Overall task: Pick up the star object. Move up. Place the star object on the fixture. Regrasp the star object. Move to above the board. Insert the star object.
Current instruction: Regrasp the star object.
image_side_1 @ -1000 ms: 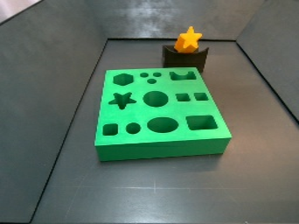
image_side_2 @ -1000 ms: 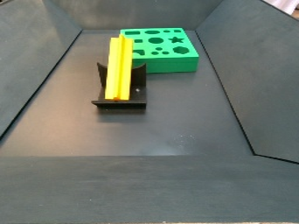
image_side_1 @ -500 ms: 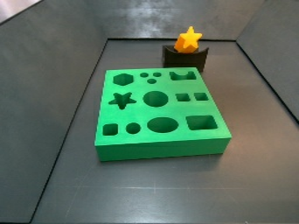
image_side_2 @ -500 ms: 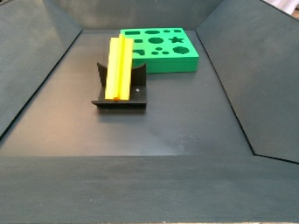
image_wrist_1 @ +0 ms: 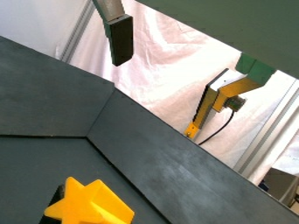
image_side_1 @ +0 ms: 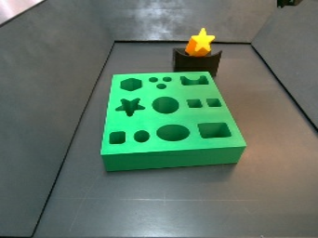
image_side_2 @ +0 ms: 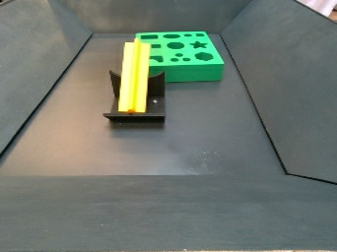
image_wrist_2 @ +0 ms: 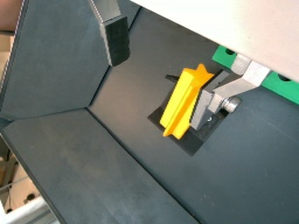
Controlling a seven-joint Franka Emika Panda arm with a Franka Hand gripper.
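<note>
The orange-yellow star object point(image_side_1: 202, 41) lies in the recess of the dark fixture point(image_side_1: 196, 63), behind the green board point(image_side_1: 187, 160). In a side view it shows as a long ridged bar point(image_side_2: 133, 74) across the fixture point(image_side_2: 136, 114), next to the board point(image_side_2: 184, 71). In both wrist views my gripper point(image_wrist_2: 173, 72) point(image_wrist_1: 181, 66) hangs open above the floor, well apart from the star object point(image_wrist_2: 181, 105) point(image_wrist_1: 87, 206), with nothing between its fingers. One dark pad point(image_wrist_2: 115, 42) shows clearly. The side views show only a bit of the gripper's jaws, at the top right edge of one.
Dark sloping walls close in the work floor point(image_side_2: 198, 148) on all sides. A white curtain and a yellow stand point(image_wrist_1: 208, 109) lie beyond the wall in a wrist view.
</note>
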